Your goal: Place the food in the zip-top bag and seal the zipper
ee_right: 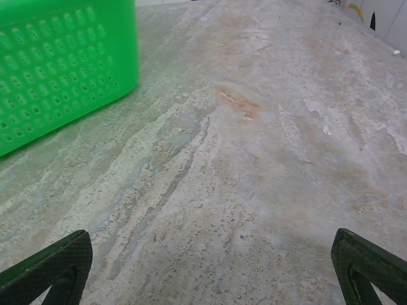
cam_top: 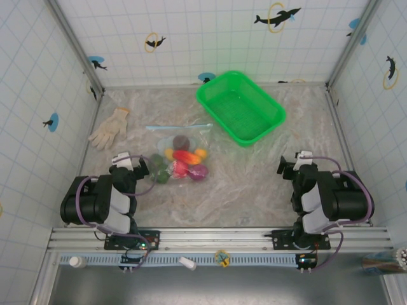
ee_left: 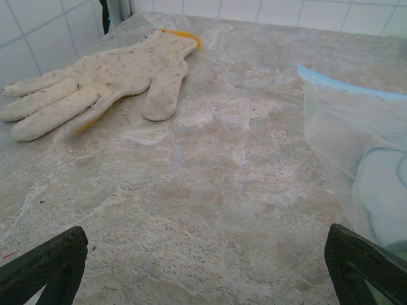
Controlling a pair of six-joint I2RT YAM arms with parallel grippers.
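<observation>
While both arms sit at the near table edge, the left gripper point(ee_left: 206, 267) and right gripper point(ee_right: 206, 267) have their jaws spread fully wide, holding and touching nothing. One zip-top bag point(cam_top: 159, 135) lies flat on the table point(cam_top: 254, 171), with its zipper point(cam_top: 179, 127) along the far edge. About seven food pieces point(cam_top: 183, 162) cluster within the bag's outline. One green basket point(cam_top: 240, 107) and one white glove point(cam_top: 109, 129) are also on the table.

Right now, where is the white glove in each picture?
Top external: glove, left side, beside the zip-top bag.
Left wrist: glove upper left; bag at right.
Right wrist: green basket upper left.
Shared landmark: the marbled table.
</observation>
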